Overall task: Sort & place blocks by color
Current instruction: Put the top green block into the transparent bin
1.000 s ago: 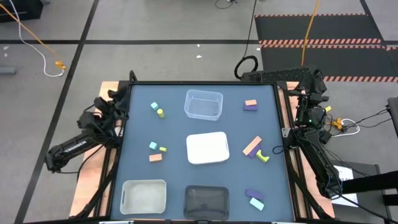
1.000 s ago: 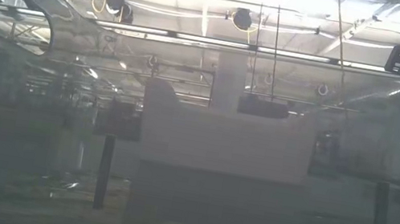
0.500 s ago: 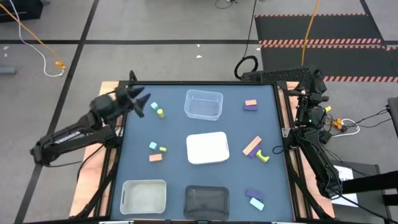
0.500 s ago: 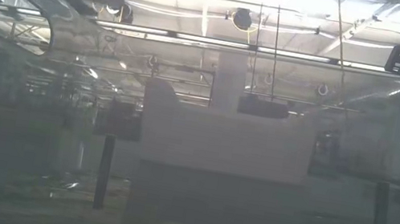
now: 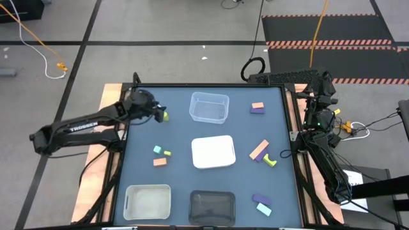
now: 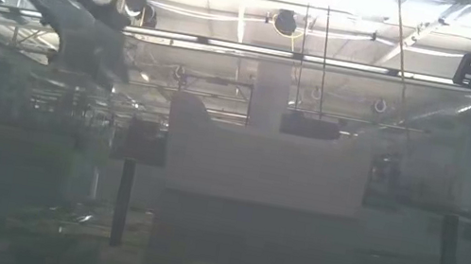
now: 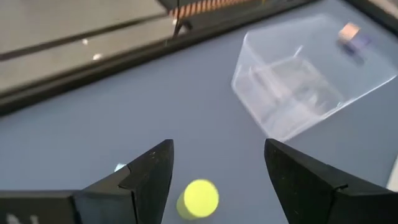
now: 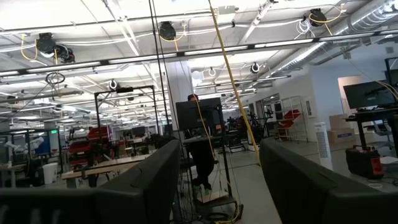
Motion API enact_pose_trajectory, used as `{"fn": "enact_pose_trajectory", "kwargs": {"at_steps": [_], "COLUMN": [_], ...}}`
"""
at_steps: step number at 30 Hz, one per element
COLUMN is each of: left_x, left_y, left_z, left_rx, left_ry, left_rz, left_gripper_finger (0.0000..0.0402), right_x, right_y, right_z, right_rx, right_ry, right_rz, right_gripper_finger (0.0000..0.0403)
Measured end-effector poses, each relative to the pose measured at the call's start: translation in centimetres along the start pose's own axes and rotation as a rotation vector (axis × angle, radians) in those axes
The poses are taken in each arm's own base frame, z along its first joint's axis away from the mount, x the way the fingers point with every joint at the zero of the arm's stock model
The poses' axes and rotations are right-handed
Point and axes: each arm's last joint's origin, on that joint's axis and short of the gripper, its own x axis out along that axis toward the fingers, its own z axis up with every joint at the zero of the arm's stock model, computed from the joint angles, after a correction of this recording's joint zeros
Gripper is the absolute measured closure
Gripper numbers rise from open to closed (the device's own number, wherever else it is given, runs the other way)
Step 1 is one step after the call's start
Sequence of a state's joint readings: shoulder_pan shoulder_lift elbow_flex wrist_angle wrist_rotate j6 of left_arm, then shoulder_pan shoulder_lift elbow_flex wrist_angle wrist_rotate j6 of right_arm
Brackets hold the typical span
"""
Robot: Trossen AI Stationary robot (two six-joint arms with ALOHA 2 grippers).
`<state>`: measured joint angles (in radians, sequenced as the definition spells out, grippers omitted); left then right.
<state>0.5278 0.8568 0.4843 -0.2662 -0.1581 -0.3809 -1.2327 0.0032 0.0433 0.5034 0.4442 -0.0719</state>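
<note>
the left gripper hangs over the far left part of the table, its jaws spread apart and empty. in the left wrist view a yellow-green cylinder lies on the table in the gap between the two jaws, touching neither, with a teal block peeking out beside one jaw. just beyond the jaws stands the clear tray, and past it a salmon-orange block on a purple one. the other blocks lie scattered well apart from the jaws: a small group nearer the left edge, another right of the white tray. the right gripper waits off the table's right side, jaws apart, facing the room.
</note>
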Motion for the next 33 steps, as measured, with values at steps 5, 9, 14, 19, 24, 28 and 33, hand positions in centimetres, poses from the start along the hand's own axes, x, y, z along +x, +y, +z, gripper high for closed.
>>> {"fn": "enact_pose_trajectory", "kwargs": {"at_steps": [5, 9, 14, 19, 24, 28, 33], "left_x": [1.2, 1.8, 2.5, 3.2, 3.9, 4.7, 5.6], "left_y": [0.0, 0.0, 0.0, -0.6, -1.4, -1.7, -1.8], "left_z": [-0.5, -0.8, -1.4, -2.2, -3.0, -3.3, -3.6], "left_rx": [0.018, 0.028, 0.043, 0.082, 0.122, 0.121, 0.128], "left_ry": [0.064, 0.097, 0.136, 0.19, 0.241, 0.231, 0.241], "left_rz": [0.026, 0.042, 0.107, 0.101, 0.094, 0.116, 0.123], "left_gripper_finger": [0.0151, 0.0151, 0.0151, 0.0151, 0.0151, 0.0151, 0.0151], "right_x": [0.0, 0.0, 0.0, 0.0, 0.0, 0.0, 0.0], "right_y": [0.0, 0.0, 0.0, 0.0, 0.0, 0.0, 0.0], "right_z": [0.0, 0.0, 0.0, 0.0, 0.0, 0.0, 0.0], "right_rx": [0.0, 0.0, 0.0, 0.0, 0.0, 0.0, 0.0], "right_ry": [0.0, 0.0, 0.0, -0.001, 0.0, 0.0, 0.0], "right_rz": [0.0, 0.0, 0.0, 0.0, 0.0, 0.0, 0.0], "right_gripper_finger": [0.019, 0.019, 0.019, 0.019, 0.019, 0.019, 0.019]}}
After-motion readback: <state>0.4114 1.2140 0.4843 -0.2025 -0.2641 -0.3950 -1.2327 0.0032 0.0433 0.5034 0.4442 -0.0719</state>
